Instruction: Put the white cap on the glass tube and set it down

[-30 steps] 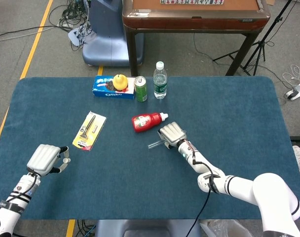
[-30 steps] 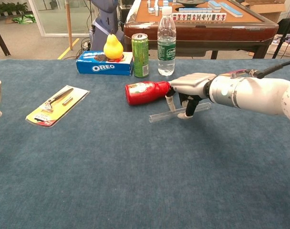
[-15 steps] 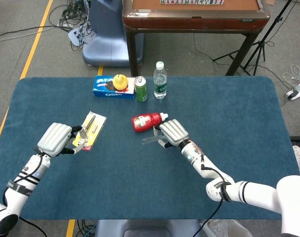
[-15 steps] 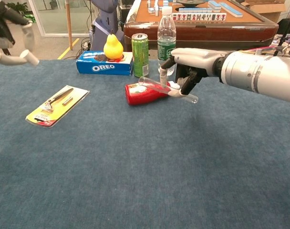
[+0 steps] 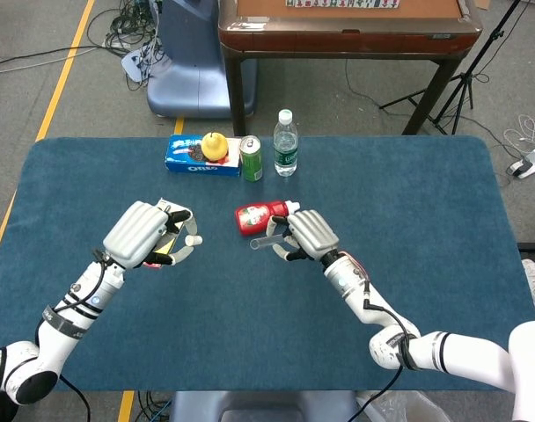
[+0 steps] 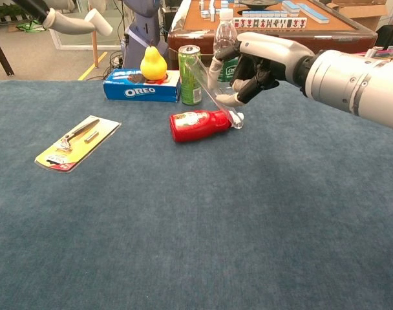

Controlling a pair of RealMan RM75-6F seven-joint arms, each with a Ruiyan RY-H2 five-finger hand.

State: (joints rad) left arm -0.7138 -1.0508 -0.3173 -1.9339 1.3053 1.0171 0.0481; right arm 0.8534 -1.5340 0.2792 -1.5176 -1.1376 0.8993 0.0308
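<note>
My right hand [image 5: 308, 234] holds the clear glass tube [image 5: 262, 242] lifted off the blue table [image 5: 426, 220]. In the chest view the tube [image 6: 212, 90] slants down from the right hand [image 6: 264, 58], its lower end just above the ketchup bottle. Its open end points left toward my left hand [image 5: 144, 233]. That hand pinches the small white cap [image 5: 193, 240] at its fingertips. The chest view catches only the left hand's fingers [image 6: 61, 19] and the cap [image 6: 99, 22] at the top left edge. A gap separates cap and tube.
A red ketchup bottle [image 5: 263, 217] lies under the tube. Behind it stand a green can [image 5: 251, 158], a water bottle [image 5: 286, 142] and an Oreo box [image 5: 197, 156] with a pear [image 5: 215, 145] on top. A razor pack [image 6: 77, 142] lies below the left hand.
Both hands rose and closed in toward the table's middle. The right hand lifted the tube off the cloth and tilted it. The left hand carried the cap rightward over the razor pack.
</note>
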